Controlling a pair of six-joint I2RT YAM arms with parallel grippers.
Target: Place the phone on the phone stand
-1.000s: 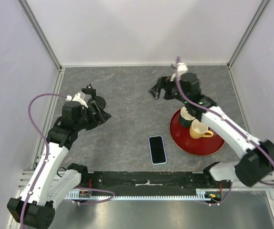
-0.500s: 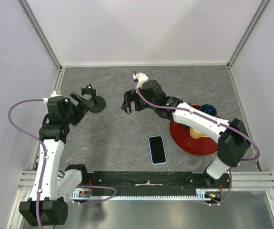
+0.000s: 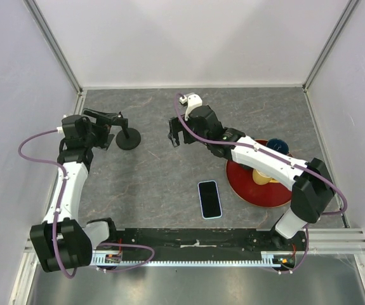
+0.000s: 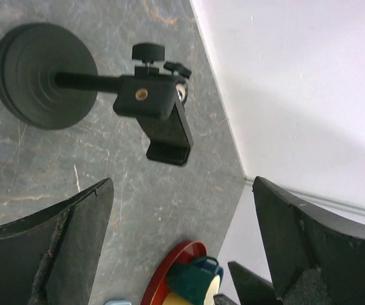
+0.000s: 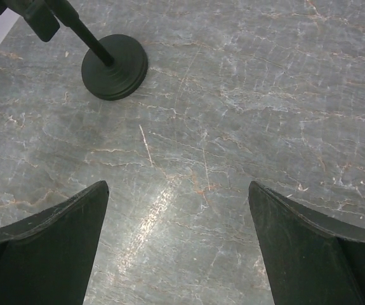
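Currently your left tool and right tool gape empty; phone lies, seemingly flat, five o'clock from phone stand.

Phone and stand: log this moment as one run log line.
phone: lying flat, unheld | phone stand: upright, empty | left gripper: open, facing stand | right gripper: open, holding nothing | placement: not done

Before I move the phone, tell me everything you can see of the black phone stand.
The small matte black phone stand has a round disc base with concentric ridges, a thin straight post and a clamp head with a knurled knob and a brass-coloured screw. It stands on its base, empty, at the far left of the grey marbled table, touching nothing else. The open left pincer faces it, apart.
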